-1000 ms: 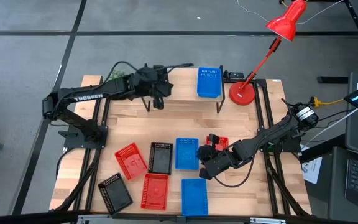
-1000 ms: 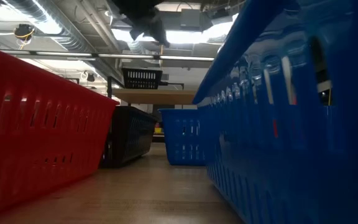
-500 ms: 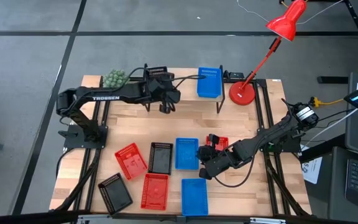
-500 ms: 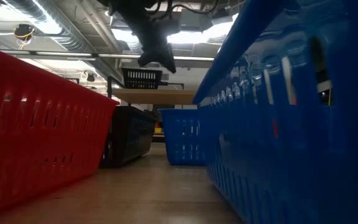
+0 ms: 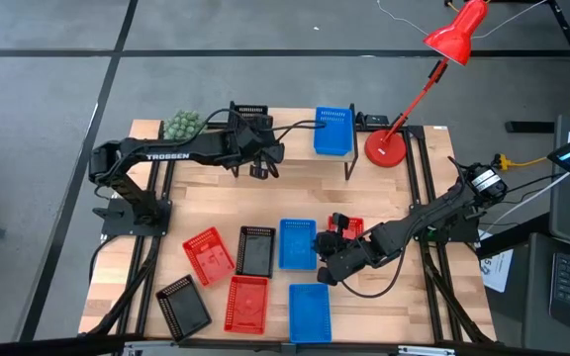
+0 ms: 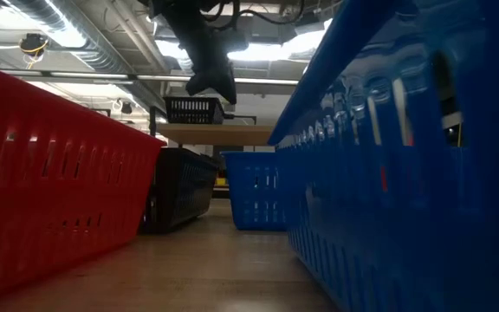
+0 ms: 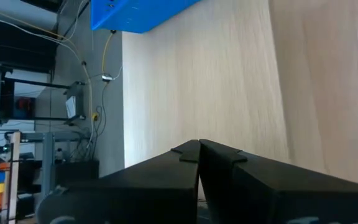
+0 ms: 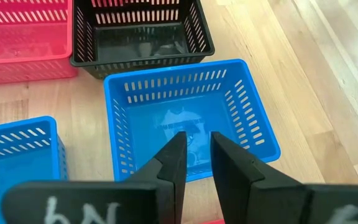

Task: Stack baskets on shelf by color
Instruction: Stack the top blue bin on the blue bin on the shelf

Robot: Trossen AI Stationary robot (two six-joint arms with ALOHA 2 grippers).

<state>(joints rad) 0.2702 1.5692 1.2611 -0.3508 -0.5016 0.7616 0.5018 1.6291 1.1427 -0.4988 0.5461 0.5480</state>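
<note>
On the shelf [image 5: 295, 148] a black basket [image 5: 250, 112] rests at the far left of the plank and a blue basket [image 5: 332, 131] toward its right. My left gripper [image 5: 262, 166] is shut and hovers over the plank's near edge, just nearer than the black basket [image 6: 193, 110]; its wrist view shows bare plank [image 7: 229, 81]. My right gripper [image 8: 196, 144] is open by a narrow gap above a blue basket [image 8: 188, 118] on the table [image 5: 298, 243]. A red basket [image 5: 351, 226] lies partly under that arm.
The near half of the table holds more baskets: red [image 5: 207, 255], black [image 5: 256, 250], black [image 5: 183, 307], red [image 5: 247, 303], blue [image 5: 310, 311]. A red desk lamp's base [image 5: 386, 147] stands right of the shelf and a green clump [image 5: 180, 126] left of it. Bare wood [image 5: 295, 193] lies between shelf and baskets.
My left arm still reaches across the shelf. Its gripper has moved a little toward the table's right and near edges and come down. The black basket, covered by the arm a second ago, now shows on the shelf. My right arm has kept still.
</note>
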